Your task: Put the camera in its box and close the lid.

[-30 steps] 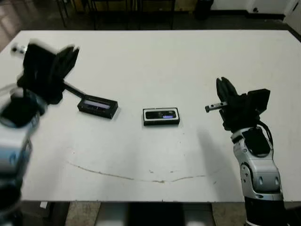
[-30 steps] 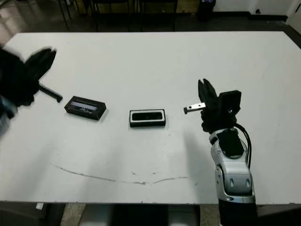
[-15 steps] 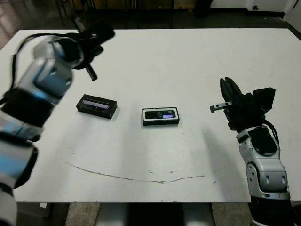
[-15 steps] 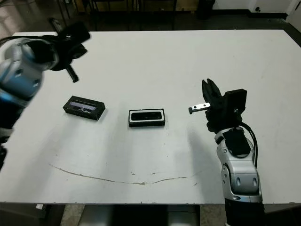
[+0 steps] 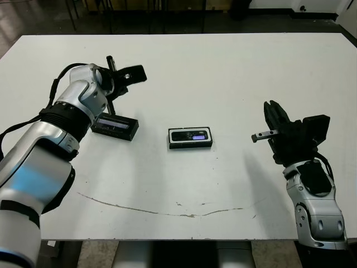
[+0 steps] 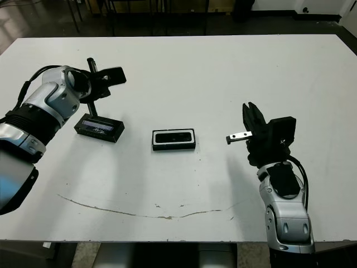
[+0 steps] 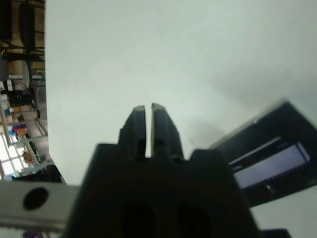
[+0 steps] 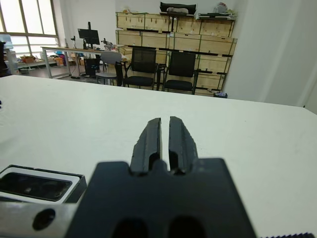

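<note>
Camera [image 5: 190,135] sits in its box [image 5: 190,145] mid-worktop; lid [image 5: 115,126] lies uncovered leftward; I see both grippers [image 7: 146,111] [image 8: 164,130] pinched empty.

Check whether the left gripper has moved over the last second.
Yes. The left gripper has swung in from the table's left edge toward the middle and now hangs just beyond the lid.

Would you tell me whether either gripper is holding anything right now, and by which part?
Nothing is held: the left gripper and right gripper are both shut on nothing.
</note>
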Controlling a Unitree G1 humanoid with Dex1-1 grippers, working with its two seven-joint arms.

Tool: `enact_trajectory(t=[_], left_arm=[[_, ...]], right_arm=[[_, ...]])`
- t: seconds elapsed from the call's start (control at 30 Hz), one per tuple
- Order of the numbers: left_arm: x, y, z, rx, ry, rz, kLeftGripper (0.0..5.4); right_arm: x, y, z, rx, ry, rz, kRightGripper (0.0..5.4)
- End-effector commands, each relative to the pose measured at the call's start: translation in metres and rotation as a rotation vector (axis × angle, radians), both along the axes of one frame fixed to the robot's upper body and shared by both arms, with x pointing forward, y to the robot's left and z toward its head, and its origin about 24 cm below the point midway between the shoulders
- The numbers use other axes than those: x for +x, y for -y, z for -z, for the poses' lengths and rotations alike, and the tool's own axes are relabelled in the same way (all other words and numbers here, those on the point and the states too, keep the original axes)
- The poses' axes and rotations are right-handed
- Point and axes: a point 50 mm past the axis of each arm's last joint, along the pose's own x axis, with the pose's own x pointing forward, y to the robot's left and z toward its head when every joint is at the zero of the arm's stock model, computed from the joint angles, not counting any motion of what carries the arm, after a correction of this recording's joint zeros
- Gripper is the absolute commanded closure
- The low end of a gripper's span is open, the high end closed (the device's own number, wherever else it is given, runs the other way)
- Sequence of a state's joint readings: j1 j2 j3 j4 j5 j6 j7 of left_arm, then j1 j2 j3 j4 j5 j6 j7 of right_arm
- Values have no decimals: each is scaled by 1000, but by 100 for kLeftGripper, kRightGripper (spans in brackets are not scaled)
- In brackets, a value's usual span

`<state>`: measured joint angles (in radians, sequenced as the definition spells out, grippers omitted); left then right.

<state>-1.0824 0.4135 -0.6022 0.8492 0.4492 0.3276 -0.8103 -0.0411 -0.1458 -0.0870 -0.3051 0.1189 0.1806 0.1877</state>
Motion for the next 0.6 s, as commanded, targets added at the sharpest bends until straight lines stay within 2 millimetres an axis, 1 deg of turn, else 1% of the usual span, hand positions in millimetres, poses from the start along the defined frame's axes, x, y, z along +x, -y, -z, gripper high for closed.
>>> enact_trajectory(t=[0.03, 0.23, 0.5, 0.6], left_arm=[[-3, -7, 11, -11, -62, -39, 540], [-5, -3, 23, 0, -86, -5, 540], [-8, 4, 29, 21, -99, 70, 540], [-9, 6, 32, 19, -130, 95, 540]], right_arm=[[-5, 2, 5, -5, -25, 8, 538], [-7, 1, 6, 5, -27, -5, 538], [-9, 0, 7, 6, -33, 1, 538], [-10, -1, 8, 12, -35, -1, 538]])
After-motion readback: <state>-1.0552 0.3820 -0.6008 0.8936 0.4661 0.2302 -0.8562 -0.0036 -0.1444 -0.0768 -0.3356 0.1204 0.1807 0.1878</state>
